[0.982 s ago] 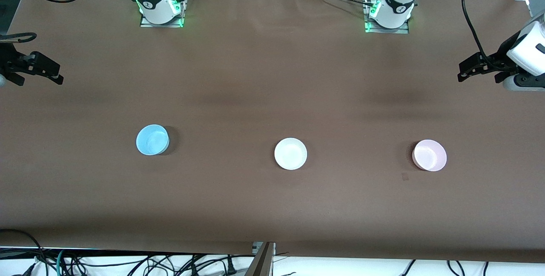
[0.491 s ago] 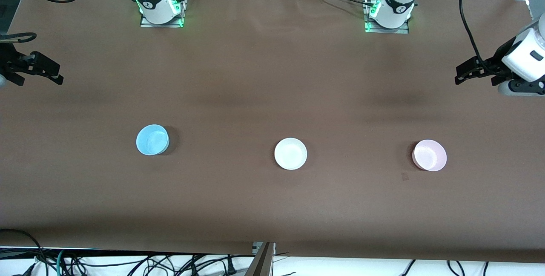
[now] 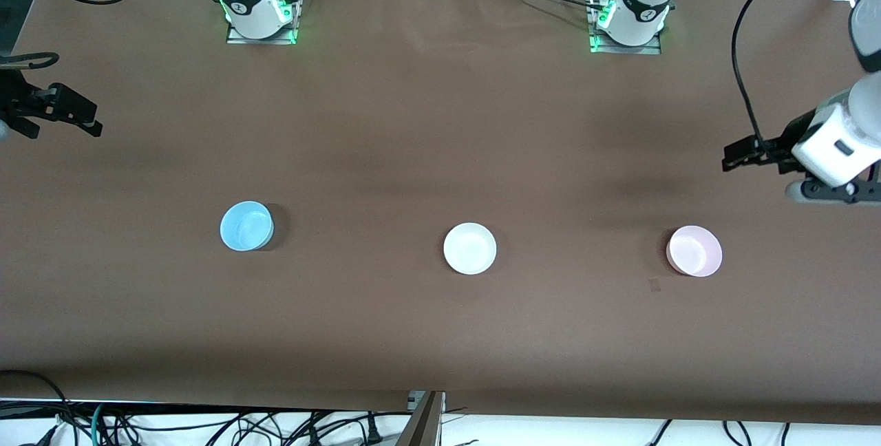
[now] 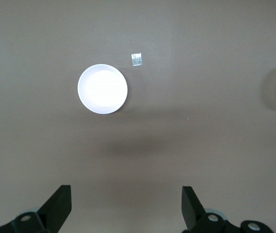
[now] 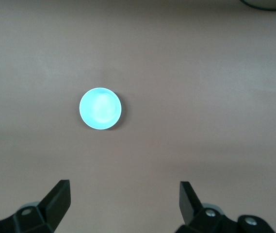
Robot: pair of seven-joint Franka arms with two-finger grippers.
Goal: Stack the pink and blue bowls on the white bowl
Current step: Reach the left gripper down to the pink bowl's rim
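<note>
Brown table (image 3: 427, 122), matte and faintly creased, with cables along its nearer edge; my two bases stand at its farther edge. Three plain round bowls sit upright and well apart in a row: blue bowl (image 3: 246, 226) toward my right arm's end, glossy white bowl (image 3: 469, 248) midway, pink bowl (image 3: 694, 250) toward my left arm's end. My left gripper (image 3: 740, 156) hangs over bare table near the pink bowl, fingers apart; my right gripper (image 3: 65, 115) waits at the table's end, fingers apart, its arm cut off by the frame.
</note>
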